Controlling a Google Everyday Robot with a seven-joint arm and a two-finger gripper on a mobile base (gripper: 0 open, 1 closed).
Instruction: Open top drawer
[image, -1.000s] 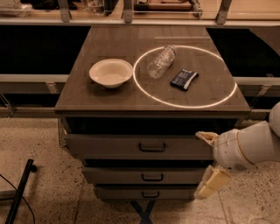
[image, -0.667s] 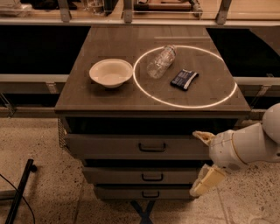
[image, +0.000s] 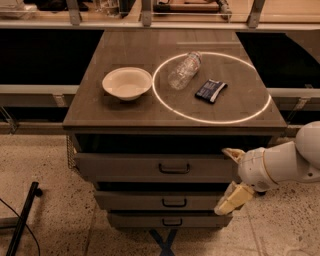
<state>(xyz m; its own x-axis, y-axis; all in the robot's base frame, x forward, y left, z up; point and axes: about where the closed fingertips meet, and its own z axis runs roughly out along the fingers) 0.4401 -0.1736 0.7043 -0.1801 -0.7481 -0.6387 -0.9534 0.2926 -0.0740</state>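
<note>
The top drawer (image: 125, 166) is the widest of three grey-beige fronts under the cabinet top, with a dark bail handle (image: 174, 169) at its centre. A dark gap shows above its front. My gripper (image: 230, 179) is at the drawer's right end, in front of the cabinet, well to the right of the handle. Its two cream fingers are spread apart, one finger (image: 232, 152) at the top drawer's height and the other (image: 231, 200) down at the middle drawer's height. It holds nothing.
Two shallower drawers (image: 162, 202) sit below. On the cabinet top are a white bowl (image: 127, 83), a clear plastic bottle (image: 184, 70) lying down and a dark snack packet (image: 210, 90), the last two inside a bright ring of light. A black pole (image: 22, 220) lies at lower left.
My gripper and arm have shifted slightly left toward the drawer fronts. The drawers and the things on top have not moved.
</note>
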